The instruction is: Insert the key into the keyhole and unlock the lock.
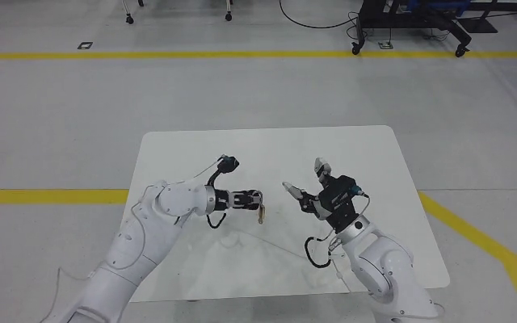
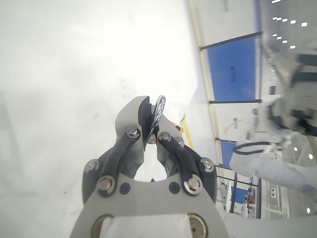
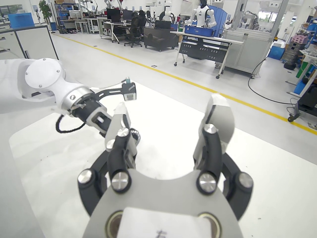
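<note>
From above, a white tabletop [image 1: 363, 153] carries both arms, which face each other near its middle. The left hand [image 1: 252, 198] is clenched, and a small brass piece [image 1: 261, 213] hangs just below its fingertips, above the tabletop. The right hand [image 1: 307, 179] is near it but apart, its two fingers spread wide and grasping nothing.

From the left wrist, the left hand's two fingers are pressed together on the key [image 2: 159, 110], a flat silver piece with a rounded head dotted with small holes. The head sticks out past the fingertips. The brass piece shows just behind one finger, touching or nearly touching it; I cannot tell whether it is the lock. The white tabletop lies beyond.

From the right wrist, the right hand is released, with bare tabletop showing between its fingers. The left hand is just beyond one of those fingers, partly hidden by it, with a glint of silver metal at its tips.
</note>
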{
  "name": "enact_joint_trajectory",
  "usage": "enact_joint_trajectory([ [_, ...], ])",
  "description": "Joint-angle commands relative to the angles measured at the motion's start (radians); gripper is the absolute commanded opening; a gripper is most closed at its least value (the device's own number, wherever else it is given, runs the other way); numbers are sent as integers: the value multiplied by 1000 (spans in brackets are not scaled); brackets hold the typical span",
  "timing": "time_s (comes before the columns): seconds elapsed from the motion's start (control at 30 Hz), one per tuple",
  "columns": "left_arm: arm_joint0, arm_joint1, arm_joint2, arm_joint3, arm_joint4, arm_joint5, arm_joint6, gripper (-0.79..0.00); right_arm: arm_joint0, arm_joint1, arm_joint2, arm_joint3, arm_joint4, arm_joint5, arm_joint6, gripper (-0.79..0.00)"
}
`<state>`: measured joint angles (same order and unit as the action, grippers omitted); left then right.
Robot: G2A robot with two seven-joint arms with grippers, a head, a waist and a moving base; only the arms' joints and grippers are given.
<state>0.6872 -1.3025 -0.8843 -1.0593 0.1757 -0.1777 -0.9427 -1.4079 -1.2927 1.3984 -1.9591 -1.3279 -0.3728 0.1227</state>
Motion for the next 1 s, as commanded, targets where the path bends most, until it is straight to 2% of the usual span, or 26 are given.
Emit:
enact_joint_trajectory([
  [0.0, -8, -11, 34, 3, 14, 53, -4, -785, 0, 0, 0, 0, 0, 0, 0, 0],
  [0.03, -16, -16, 52, 5, 34, 63, -6, -785, 0, 0, 0, 0, 0, 0, 0, 0],
  [0.07, -22, -21, 69, 15, 47, 81, -11, -745, 0, 0, 0, 0, 0, 0, 0, 0],
  [0.13, -48, -31, 104, 34, 87, 124, -39, -277, 0, 0, 0, 0, 0, 0, 0, 0],
  [0.17, -57, -36, 115, 45, 91, 138, -46, 0, 0, 0, 0, 0, 0, 0, 0, 0],
  [0.3, -86, -51, 127, 66, 72, 150, -53, 0, 0, 0, 0, 0, 0, 0, 0, 0],
  [0.4, -81, -53, 92, 70, 9, 137, -4, 0, 0, 0, 0, 0, 0, 0, 0, 0],
  [0.5, -52, -43, 4, 73, -123, 81, 61, 0, 0, 0, 0, 0, 0, 0, 0, 0],
  [0.67, 45, 1, -186, 23, -257, -100, 173, 0, -1, 0, -1, 0, 0, 0, -1, 0],
  [0.73, 71, 26, -252, -7, -156, -149, 243, 0, 5, -3, -3, 19, 38, 34, -14, 0],
  [0.87, 155, 71, -386, -128, 65, -222, 427, 0, 45, -5, 30, 84, 113, 94, -16, 0],
  [0.97, 229, 95, -466, -218, 157, -225, 477, 0, 47, -2, 75, 94, 133, 108, -28, 0],
])
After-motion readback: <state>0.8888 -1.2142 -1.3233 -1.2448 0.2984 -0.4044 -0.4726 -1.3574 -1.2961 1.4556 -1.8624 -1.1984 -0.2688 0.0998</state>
